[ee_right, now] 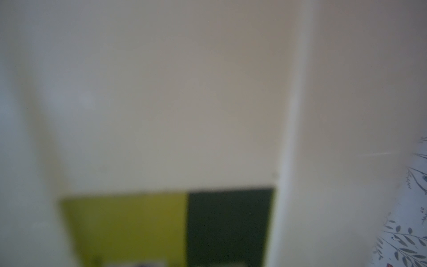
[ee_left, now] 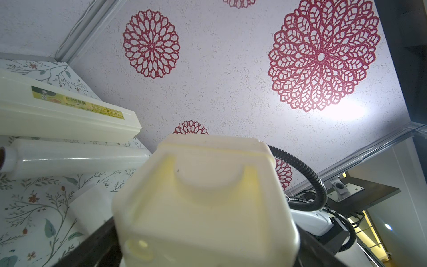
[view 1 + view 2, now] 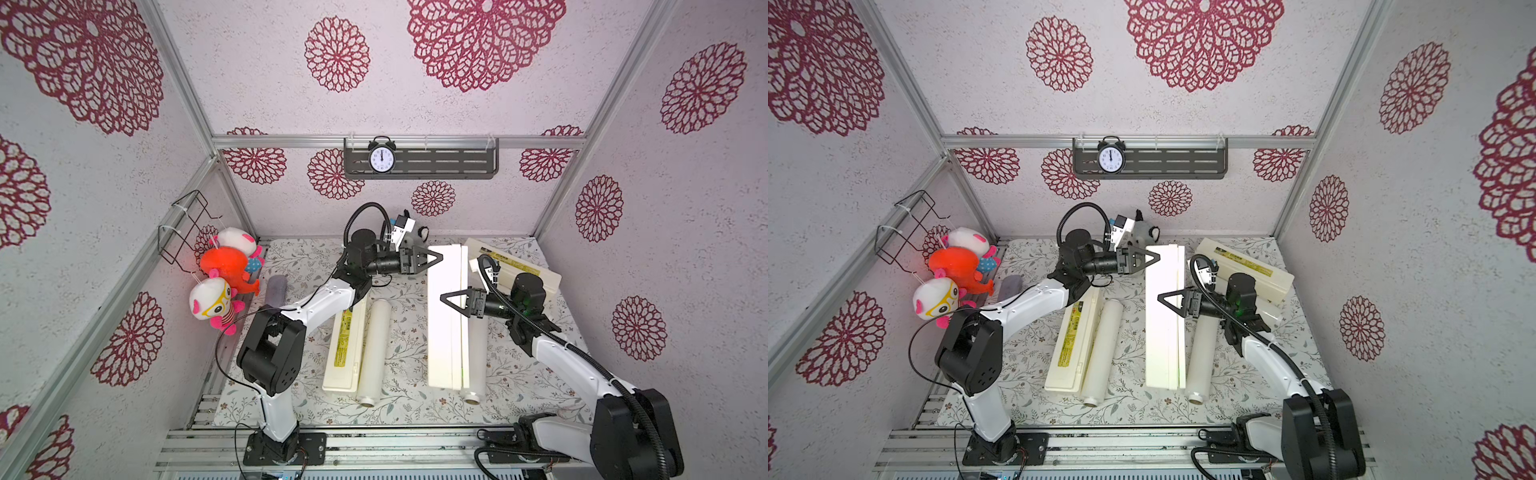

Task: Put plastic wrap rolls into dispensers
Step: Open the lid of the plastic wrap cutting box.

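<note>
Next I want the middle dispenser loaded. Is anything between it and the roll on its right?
Nothing visible lies between them: the roll lies on the mat, lower than the held-up dispenser. But the dispenser looks shut, and the right arm crosses above the roll.

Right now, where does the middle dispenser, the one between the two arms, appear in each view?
Both top views: the middle dispenser is held up above mid-mat, running near to far.
Left wrist: its end face fills much of the frame, close up.
Right wrist: a blurred cream surface with a yellow-green label fills the frame; probably it.
Shared landmark: the floral mat, seen in all four.
</note>
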Action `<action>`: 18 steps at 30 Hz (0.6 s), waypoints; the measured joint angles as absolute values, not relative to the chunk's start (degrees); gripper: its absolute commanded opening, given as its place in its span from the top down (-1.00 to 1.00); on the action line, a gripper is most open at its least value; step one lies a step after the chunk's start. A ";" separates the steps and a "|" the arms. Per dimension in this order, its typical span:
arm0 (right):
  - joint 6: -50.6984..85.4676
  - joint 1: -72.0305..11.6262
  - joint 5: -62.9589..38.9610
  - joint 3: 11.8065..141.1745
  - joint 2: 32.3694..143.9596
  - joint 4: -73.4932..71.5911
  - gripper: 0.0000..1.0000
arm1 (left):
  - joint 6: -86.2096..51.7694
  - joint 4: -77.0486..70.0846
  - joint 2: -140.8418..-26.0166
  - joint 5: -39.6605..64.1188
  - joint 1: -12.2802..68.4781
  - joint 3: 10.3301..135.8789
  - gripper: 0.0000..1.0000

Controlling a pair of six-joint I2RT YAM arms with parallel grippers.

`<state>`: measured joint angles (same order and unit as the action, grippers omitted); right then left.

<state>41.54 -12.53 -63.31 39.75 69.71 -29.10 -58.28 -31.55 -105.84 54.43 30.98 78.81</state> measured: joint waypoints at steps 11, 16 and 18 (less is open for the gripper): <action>41.56 -12.75 -63.96 39.75 69.69 -29.43 -0.24 | -58.41 -31.35 -106.52 56.18 32.27 79.15 -0.95; 41.34 -12.82 -63.75 39.75 69.69 -29.45 -0.34 | -58.41 -31.44 -106.52 55.86 32.27 79.13 -0.72; 41.17 -12.82 -63.75 39.75 69.69 -29.45 -0.42 | -58.22 -31.88 -106.52 55.75 32.23 78.98 -0.55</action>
